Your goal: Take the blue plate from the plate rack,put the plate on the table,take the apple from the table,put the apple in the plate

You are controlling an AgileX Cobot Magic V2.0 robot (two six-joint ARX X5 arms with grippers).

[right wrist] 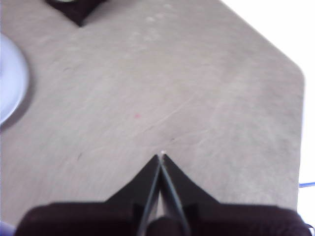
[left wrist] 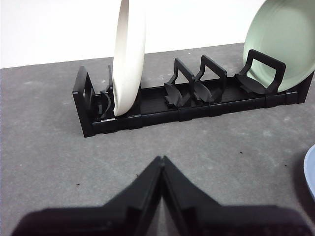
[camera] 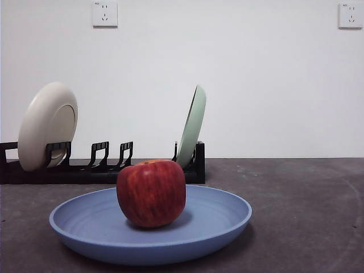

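One apple sits in the single blue plate, low centre of the front frame, on the table.

Behind, one black plate rack at mid-left holds two plates: a cream-white plate at its left end, a pale green plate at its right. Two wall sockets mark the upper corners. Left gripper and right gripper both pinched closed, empty, over bare tabletop.

Test bench, not a home kitchen

You face a bare white wall with two sockets high up; a rough grey table holds a plate rack and a blue plate with an apple.
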